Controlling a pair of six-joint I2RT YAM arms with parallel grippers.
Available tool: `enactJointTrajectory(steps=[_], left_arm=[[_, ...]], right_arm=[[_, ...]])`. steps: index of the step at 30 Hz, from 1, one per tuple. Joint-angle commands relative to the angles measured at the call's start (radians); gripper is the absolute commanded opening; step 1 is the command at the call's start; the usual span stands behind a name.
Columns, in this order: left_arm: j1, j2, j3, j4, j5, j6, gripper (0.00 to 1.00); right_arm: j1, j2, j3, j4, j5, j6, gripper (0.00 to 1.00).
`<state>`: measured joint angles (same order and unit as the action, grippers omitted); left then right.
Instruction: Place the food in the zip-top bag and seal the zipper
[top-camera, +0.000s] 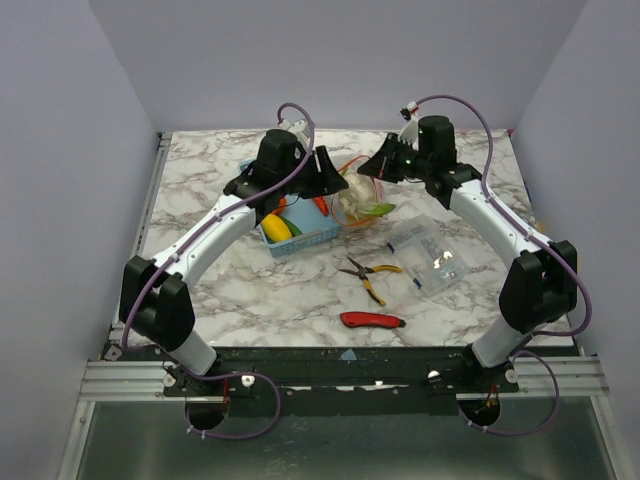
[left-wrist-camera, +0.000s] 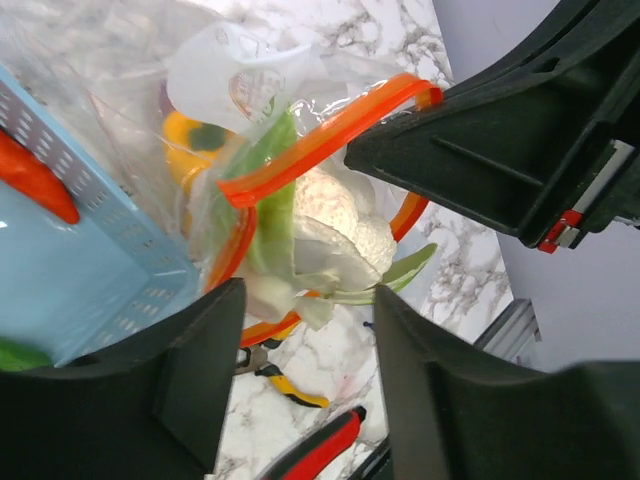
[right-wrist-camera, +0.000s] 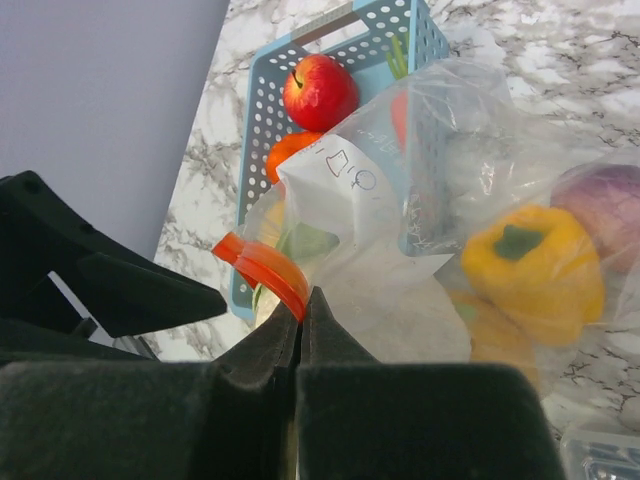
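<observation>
Showing the zip-top bag (top-camera: 362, 205) at the back middle of the worktop (top-camera: 250, 290), just beside the right wall of the light blue basket (top-camera: 305, 240), with its mouth raised and turned toward the left arm. Clamped on the zipper (left-wrist-camera: 310, 150) at one point of the lip: the right gripper (right-wrist-camera: 300, 300), jaws together on the orange strip, holding that lip up and the mouth in a wide loop. Lodged in that loop, seemingly partly in and partly out: a white cauliflower (left-wrist-camera: 335, 235) with green leaves; deeper inside, a yellow pepper (right-wrist-camera: 540, 260) and a purple piece (right-wrist-camera: 605, 200). Just left of the cauliflower and pointing toward it, with jaws apart and gripping nothing: the left gripper (left-wrist-camera: 305, 300), the orange strip crossing its wrist view on a slant from lower left to upper right. Judged the nearer arm for the food in the basket: the left, reaching forward over the basket with elbow bent and wrist pitched down. Stretched in from the right with wrist turned inward toward the bag: the right arm. Not yet bagged: a red apple (right-wrist-camera: 318, 90) and other pieces in the basket. Lying nearer the arm bases, well apart from the bag: pliers (top-camera: 368, 275), a red-handled knife (top-camera: 372, 320) and a flat clear packet (top-camera: 430, 255).
</observation>
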<state>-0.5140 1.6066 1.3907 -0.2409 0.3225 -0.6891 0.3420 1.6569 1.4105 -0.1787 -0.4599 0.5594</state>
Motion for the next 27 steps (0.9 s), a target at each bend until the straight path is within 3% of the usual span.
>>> enactJointTrajectory(steps=[1, 3, 9, 15, 22, 27], left_arm=[[0.011, -0.052, -0.058, 0.010, -0.074, 0.052, 0.47], [0.011, -0.076, -0.096, 0.035, -0.082, 0.051, 0.40], [0.010, -0.052, -0.140, 0.094, 0.011, 0.018, 0.36], [0.009, -0.038, -0.212, 0.153, -0.021, -0.011, 0.15], [0.009, 0.015, -0.236, 0.202, 0.006, -0.044, 0.26], [0.009, 0.072, -0.183, 0.176, -0.002, -0.036, 0.28]], right_arm=[[-0.004, -0.004, 0.042, -0.016, 0.003, -0.002, 0.01], [-0.010, -0.003, 0.046, -0.022, 0.005, 0.002, 0.01], [-0.019, -0.009, 0.049, -0.027, 0.005, 0.006, 0.01], [-0.021, -0.014, 0.051, -0.032, 0.009, 0.001, 0.01], [-0.023, -0.011, 0.049, -0.032, 0.006, 0.002, 0.01], [-0.021, -0.009, 0.053, -0.031, 0.006, 0.004, 0.01]])
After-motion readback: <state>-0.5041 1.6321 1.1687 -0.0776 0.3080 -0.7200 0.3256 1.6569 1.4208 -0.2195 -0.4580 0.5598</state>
